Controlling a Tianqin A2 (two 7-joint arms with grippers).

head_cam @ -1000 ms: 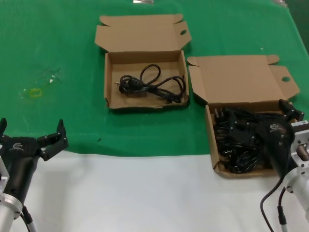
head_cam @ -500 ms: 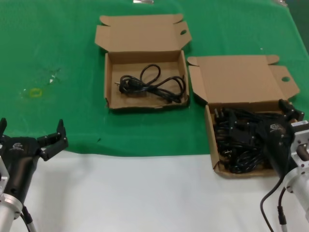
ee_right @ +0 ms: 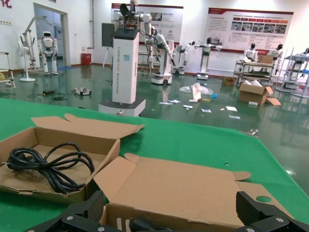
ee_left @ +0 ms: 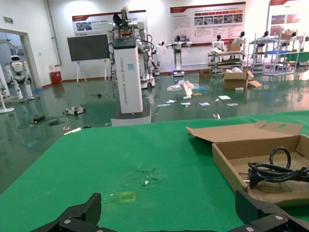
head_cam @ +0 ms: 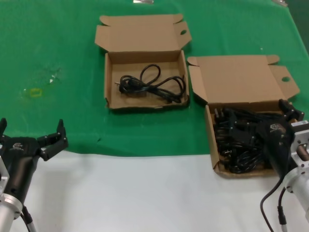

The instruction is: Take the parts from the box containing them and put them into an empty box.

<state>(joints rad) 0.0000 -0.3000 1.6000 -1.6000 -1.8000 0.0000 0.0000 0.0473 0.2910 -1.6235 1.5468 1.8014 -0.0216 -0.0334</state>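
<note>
Right hand [head_cam: 251, 126], fingers spread, over cords [head_cam: 236, 140]; left hand [head_cam: 31, 140] likewise splayed above green cloth [head_cam: 58, 48], robot-filled hall beyond.

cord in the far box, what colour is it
Black. The cord shows best in the head view, lying looped on the brown floor of the far box.

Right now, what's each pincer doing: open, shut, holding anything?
Left pincer: open, holding nothing, parked at the table's near edge.
Right pincer: open, held above the power cords, nothing gripped.

Robotics exhibition hall, humanoid robots [ee_left: 18, 70], display posters [ee_right: 249, 25], glossy floor
</note>
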